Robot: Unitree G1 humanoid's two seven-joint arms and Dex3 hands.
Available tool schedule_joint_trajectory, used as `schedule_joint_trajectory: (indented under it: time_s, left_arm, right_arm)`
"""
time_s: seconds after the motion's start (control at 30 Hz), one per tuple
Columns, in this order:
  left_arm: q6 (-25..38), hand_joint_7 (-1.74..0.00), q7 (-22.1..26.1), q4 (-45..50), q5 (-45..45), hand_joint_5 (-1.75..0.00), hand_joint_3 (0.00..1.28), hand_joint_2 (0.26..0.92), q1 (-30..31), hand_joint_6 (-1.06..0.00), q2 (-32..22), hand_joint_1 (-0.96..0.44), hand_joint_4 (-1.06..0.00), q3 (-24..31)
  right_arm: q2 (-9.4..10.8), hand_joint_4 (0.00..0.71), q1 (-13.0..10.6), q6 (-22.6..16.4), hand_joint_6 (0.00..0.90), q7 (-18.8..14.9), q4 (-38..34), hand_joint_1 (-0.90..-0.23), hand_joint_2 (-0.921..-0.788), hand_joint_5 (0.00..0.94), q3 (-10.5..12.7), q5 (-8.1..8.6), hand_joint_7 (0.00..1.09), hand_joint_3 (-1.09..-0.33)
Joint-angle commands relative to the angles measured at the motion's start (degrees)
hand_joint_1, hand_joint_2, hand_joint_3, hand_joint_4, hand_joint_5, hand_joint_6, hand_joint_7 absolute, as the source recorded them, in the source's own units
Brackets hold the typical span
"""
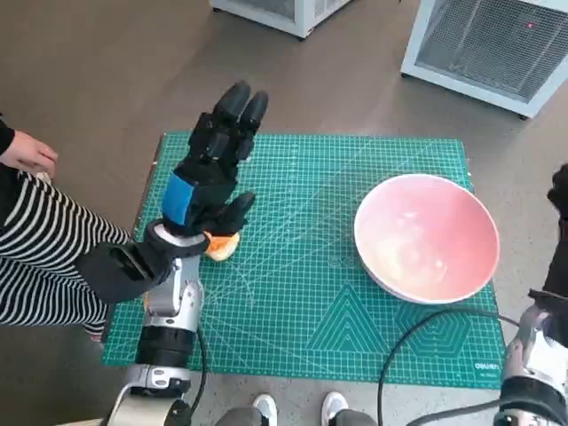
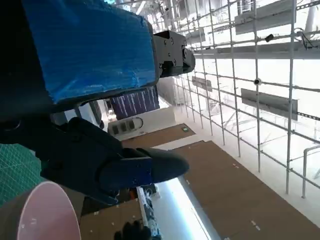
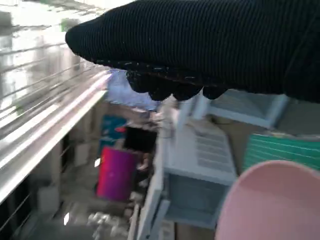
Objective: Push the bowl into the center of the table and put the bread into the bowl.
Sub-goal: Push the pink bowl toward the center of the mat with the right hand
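We see the bowl [image 1: 426, 238] on the mat [image 1: 293, 302] at the bench's right side, w/ the bread [image 1: 222, 246] on the mat's left part, well apart from it. Left hand [image 1: 211, 173] sits above the bread; right hand [image 1: 559, 191] is just right of the bowl.

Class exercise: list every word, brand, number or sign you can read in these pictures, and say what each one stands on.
Only "deli" can be read for certain.
Pale printed mark at the near right corner of the green cutting mat: the brand name "deli".
Grid lines and printed shapes on the mat: no legible numbers.
Dark panel with pale lines in the left wrist view: blurred.
Bowl: no text.
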State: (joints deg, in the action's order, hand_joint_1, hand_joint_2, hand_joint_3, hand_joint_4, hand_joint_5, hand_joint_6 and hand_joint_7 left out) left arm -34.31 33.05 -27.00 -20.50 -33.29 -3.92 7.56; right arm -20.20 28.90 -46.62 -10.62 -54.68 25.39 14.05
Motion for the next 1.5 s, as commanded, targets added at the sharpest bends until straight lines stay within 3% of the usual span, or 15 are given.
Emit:
schedule_joint_trajectory:
  time_s: [0.03, 0.17, 0.6, 0.83, 1.07, 1.5]
  left_arm:
    - [-0.8, -0.32, 0.5, -0.8, -0.4, -0.04, 0.42, 0.886, -1.2, 0.0, 0.1, -0.6, -0.02, 0.3]
    - [-0.9, -0.32, 0.8, -1.2, -0.5, -0.04, 0.4, 0.891, -1.5, 0.0, -0.1, -0.6, -0.02, 0.5]
    - [-0.9, -0.33, 1.1, -1.2, -0.6, -0.04, 0.34, 0.919, -1.1, 0.0, -0.7, -0.61, -0.03, 0.9]
    - [-0.7, -0.32, 1.1, -0.8, -0.8, -0.04, 0.32, 0.921, -0.6, 0.0, -1.0, -0.62, -0.03, 1.3]
    - [-0.6, -0.33, 1.0, -0.5, -0.7, -0.04, 0.31, 0.921, -0.2, 0.0, -1.2, -0.62, -0.04, 1.6]
    - [-0.4, -0.33, 0.2, 0.2, -0.1, -0.04, 0.31, 0.921, 0.6, 0.0, -1.3, -0.61, -0.05, 1.7]
  right_arm:
    - [-0.2, 0.073, 1.6, 1.8, 0.001, -2.3, -6.4, -0.621, -0.921, 0.0, 1.0, 2.09, 0.45, -0.804]
    - [0.4, 0.075, 3.1, 3.0, 0.003, -2.5, -9.9, -0.606, -0.921, 0.002, 1.0, 2.34, 0.45, -0.813]
    - [2.9, 0.069, 6.3, 9.7, 0.036, -1.4, -17.2, -0.546, -0.921, 0.002, -0.6, 0.66, 0.37, -0.859]
    - [4.5, 0.075, 7.3, 12.9, 0.062, -1.1, -18.3, -0.585, -0.921, 0.004, -1.7, 0.18, 0.35, -0.835]
    - [6.6, 0.079, 8.4, 13.2, 0.082, -1.6, -17.7, -0.637, -0.921, 0.004, -3.1, -0.34, 0.34, -0.801]
    - [9.9, 0.074, 11.1, 11.5, 0.091, -4.5, -17.2, -0.63, -0.921, 0.001, -5.7, -1.84, 0.32, -0.811]
